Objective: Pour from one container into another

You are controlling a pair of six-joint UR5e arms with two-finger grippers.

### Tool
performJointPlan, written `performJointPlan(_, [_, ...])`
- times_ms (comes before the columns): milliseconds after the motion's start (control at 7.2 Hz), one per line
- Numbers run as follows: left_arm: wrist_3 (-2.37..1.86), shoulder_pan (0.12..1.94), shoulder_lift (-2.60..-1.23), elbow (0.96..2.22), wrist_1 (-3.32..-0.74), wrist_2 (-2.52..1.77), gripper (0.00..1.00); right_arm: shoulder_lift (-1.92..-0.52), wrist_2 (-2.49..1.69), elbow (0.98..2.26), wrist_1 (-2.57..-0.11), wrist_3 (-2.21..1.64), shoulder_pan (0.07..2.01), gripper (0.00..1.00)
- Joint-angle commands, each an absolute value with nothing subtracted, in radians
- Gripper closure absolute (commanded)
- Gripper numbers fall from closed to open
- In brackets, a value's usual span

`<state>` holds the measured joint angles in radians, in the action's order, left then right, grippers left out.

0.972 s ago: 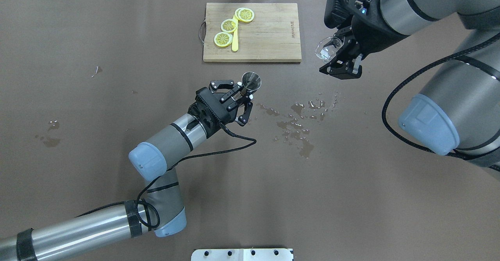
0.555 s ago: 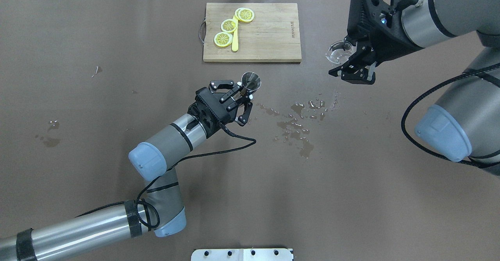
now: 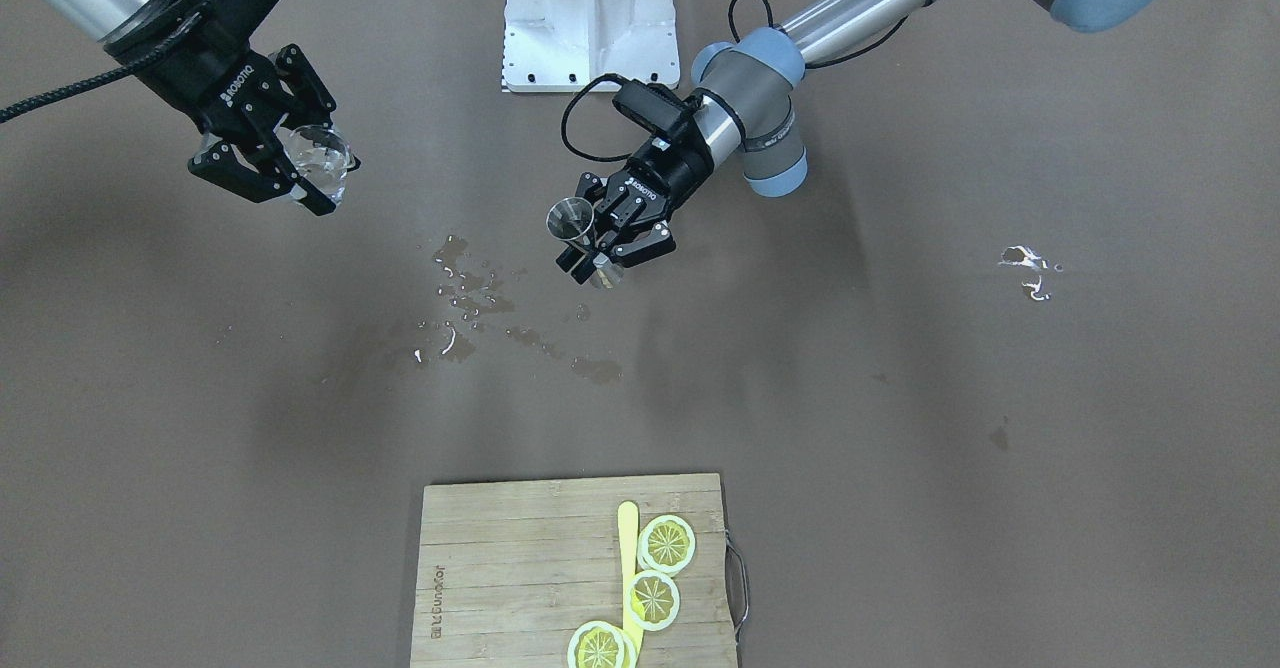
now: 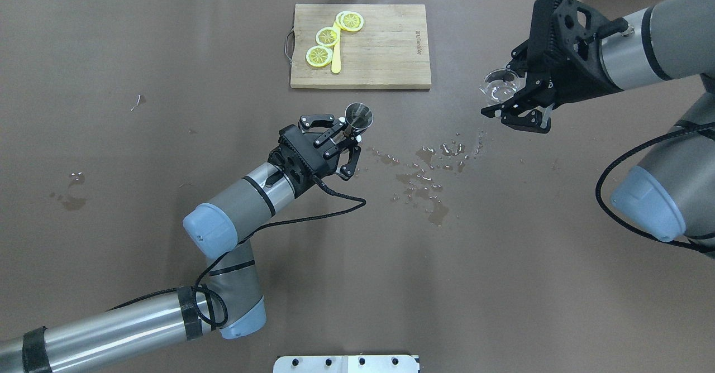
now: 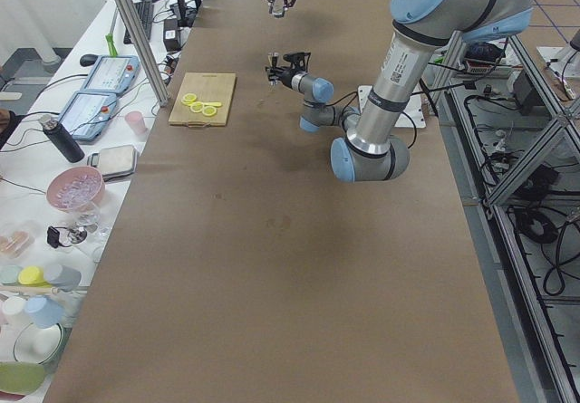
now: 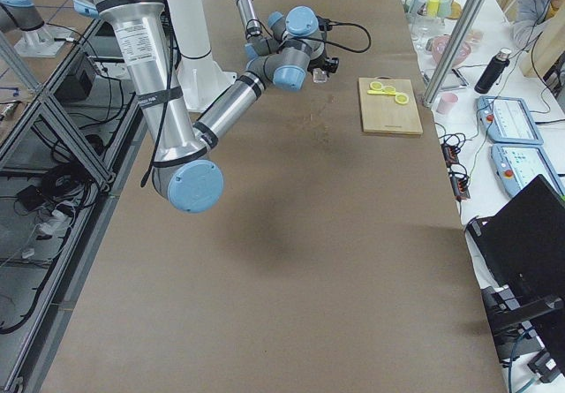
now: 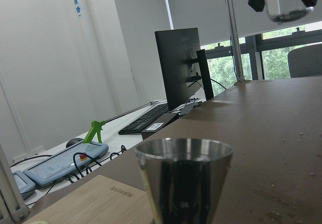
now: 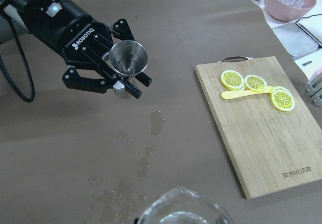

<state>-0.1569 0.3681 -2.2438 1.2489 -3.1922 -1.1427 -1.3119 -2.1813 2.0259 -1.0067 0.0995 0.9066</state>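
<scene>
Gripping the steel jigger [image 4: 358, 117] at its narrow waist, the left gripper [image 4: 346, 137] is holding it upright just below the cutting board [image 4: 385, 55], near the centre of the overhead frame. The right gripper [image 4: 510, 95] is clasping the clear glass tumbler [image 4: 499, 85] at the upper right, raised off the table [image 4: 167, 82], well apart from the jigger; spilled drops [image 4: 427, 180] are lying between them.

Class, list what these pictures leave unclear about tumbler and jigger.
- Contents of jigger: glare inside, right wrist view; left wrist view shows only its outer wall.
- Most of tumbler: cut by top edge, left wrist view; by bottom edge, right wrist view.
- Both: too small in side views.
</scene>
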Motion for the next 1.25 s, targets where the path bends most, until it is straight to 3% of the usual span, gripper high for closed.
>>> performJointPlan(0, [-0.155,0.37,-2.224,1.272,-3.192,-1.141,1.0,-1.367,-2.184,1.968,-0.841,0.045,0.907,1.0])
performJointPlan(972, [-0.155,0.463,-2.2,1.298,-3.169,-1.149,1.0,-1.431,-2.275,1.502,-0.199,-0.038,0.953,1.0])
performJointPlan(1110, [-0.153,0.468,-2.145,1.327,-3.175,-1.15,1.0,-1.44,-2.278,1.427,-0.101,-0.04,0.953,1.0])
